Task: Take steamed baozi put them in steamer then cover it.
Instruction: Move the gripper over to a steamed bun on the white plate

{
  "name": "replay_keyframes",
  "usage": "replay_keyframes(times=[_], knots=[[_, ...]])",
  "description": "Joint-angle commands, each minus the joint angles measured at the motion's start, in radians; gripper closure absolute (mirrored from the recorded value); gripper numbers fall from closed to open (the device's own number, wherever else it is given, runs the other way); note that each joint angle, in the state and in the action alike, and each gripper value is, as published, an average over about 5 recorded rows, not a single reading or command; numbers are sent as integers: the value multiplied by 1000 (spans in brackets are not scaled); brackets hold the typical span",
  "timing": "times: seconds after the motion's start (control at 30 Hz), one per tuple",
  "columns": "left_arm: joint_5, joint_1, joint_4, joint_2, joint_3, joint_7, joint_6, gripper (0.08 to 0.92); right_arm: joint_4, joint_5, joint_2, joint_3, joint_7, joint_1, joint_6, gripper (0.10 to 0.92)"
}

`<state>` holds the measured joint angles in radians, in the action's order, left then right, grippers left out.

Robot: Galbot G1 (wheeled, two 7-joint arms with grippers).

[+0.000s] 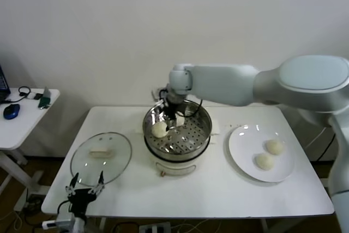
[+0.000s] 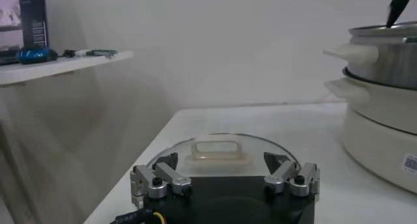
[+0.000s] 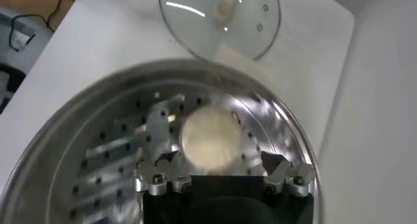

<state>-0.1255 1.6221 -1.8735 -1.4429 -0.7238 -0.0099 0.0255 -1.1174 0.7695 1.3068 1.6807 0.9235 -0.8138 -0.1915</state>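
Observation:
The steamer [image 1: 202, 135] stands at the table's centre. One baozi [image 1: 159, 129] lies on its perforated tray; a second pale bun [image 1: 179, 120] shows right by my right gripper [image 1: 173, 116], which hangs inside the pot. In the right wrist view the gripper [image 3: 220, 161] is open, and a baozi [image 3: 210, 137] lies on the tray [image 3: 111, 160] just beyond its spread fingers. Two baozi [image 1: 274, 147] [image 1: 264, 161] lie on the white plate. The cover [image 1: 101, 156] lies flat at the table's left. My left gripper [image 1: 84, 186] is open and empty near the front edge, facing the cover [image 2: 221, 155].
The white plate [image 1: 242, 151] sits at the right of the table. A small side table [image 1: 22, 121] with a blue mouse [image 1: 11, 111] stands to the left. The steamer's base and handle show in the left wrist view [image 2: 384, 114].

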Motion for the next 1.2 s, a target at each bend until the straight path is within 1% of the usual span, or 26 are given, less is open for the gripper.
replay_keyframes(times=[0.03, 0.23, 0.33, 0.47, 0.67, 0.83, 1.2], knots=[[4, -5, 1, 0, 2, 3, 2, 177, -167, -29, -414, 202, 205, -307, 156, 202], [3, -14, 6, 1, 3, 4, 3, 177, -259, -213, -665, 314, 157, -253, 160, 203], [2, -15, 8, 2, 2, 4, 4, 177, -265, -303, -755, 283, 127, -151, 152, 202], [3, -18, 12, 2, 1, 4, 4, 177, -253, -399, -812, 189, 104, -7, 138, 203], [5, -16, 13, -3, 2, 2, 3, 177, -221, -495, -826, 23, 74, 222, 102, 202], [5, -11, 18, -2, -3, 1, -2, 177, -158, -527, -789, -149, 30, 389, 72, 203], [6, -3, 20, -8, -5, -2, -5, 177, -77, -583, -717, -277, -20, 539, 40, 203]])
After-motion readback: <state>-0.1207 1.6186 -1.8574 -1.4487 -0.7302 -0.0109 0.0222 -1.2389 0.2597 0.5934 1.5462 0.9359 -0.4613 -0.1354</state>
